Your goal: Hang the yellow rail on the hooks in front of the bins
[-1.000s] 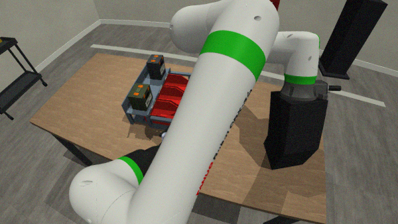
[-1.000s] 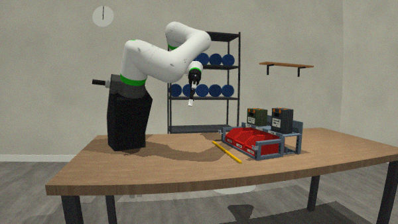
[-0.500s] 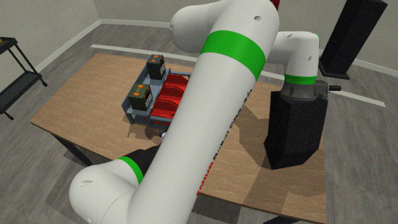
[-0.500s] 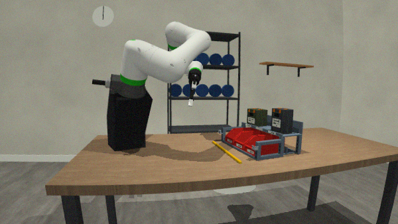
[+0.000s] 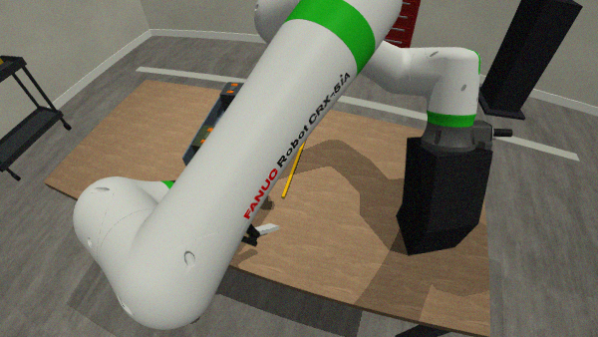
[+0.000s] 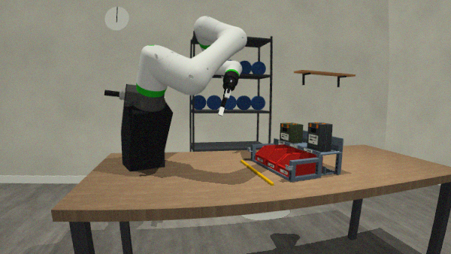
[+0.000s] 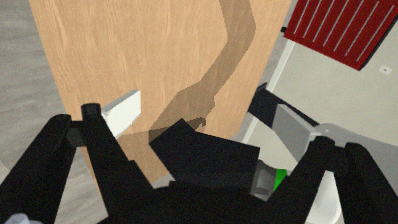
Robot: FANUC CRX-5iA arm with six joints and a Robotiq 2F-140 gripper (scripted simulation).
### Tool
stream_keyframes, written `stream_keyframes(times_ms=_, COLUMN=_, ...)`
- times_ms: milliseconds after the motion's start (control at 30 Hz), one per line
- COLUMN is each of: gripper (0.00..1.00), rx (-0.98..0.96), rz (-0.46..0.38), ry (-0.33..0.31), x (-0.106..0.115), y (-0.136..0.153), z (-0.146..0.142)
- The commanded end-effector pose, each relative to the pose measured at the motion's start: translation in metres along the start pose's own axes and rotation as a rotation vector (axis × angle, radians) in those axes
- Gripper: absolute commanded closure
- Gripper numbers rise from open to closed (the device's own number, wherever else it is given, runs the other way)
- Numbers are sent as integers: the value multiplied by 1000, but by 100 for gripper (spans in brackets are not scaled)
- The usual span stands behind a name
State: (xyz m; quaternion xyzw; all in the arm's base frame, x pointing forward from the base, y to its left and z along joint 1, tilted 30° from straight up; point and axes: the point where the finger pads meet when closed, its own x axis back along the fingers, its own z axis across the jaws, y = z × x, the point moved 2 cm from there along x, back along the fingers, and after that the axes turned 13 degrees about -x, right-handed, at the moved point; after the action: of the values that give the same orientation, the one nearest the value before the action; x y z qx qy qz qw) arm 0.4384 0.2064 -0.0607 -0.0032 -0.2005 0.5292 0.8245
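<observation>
The yellow rail [image 6: 257,172] lies flat on the wooden table, just in front of the grey rack with red bins [image 6: 291,159]. It also shows in the top view [image 5: 293,171], partly behind my arm. The hooks on the rack front are too small to make out. My gripper [image 6: 222,107] hangs high above the table, left of the rail and well apart from it. It is open and empty. In the wrist view its two finger pads stand wide apart over bare table. My arm hides most of the rack [image 5: 211,122] in the top view.
My black pedestal [image 6: 144,137] stands at the table's back left. Two dark boxes [image 6: 306,135] sit behind the bins. A shelf with blue rolls [image 6: 231,101] stands behind the table. A red slatted object [image 7: 340,27] lies beyond the table edge.
</observation>
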Motion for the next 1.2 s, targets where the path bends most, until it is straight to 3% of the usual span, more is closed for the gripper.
stream_keyframes(times_ms=0, gripper=0, rx=1, rz=-1, ry=-1, x=0, y=0, z=0)
stream_keyframes(times_ms=100, gripper=0, rx=1, rz=-1, ry=-1, x=0, y=0, z=0)
stream_keyframes(times_ms=267, gripper=0, rx=96, rz=-110, ry=-142, x=7, y=-36, z=33)
stream_keyframes(times_ms=667, gripper=0, rx=96, rz=-110, ry=-142, x=7, y=-36, z=33)
stream_keyframes(times_ms=833, gripper=0, rx=181, rz=-194, ry=-304, x=10, y=-73, z=72)
stream_keyframes(times_ms=1167, gripper=0, rx=181, rz=-194, ry=-304, x=10, y=-73, z=72)
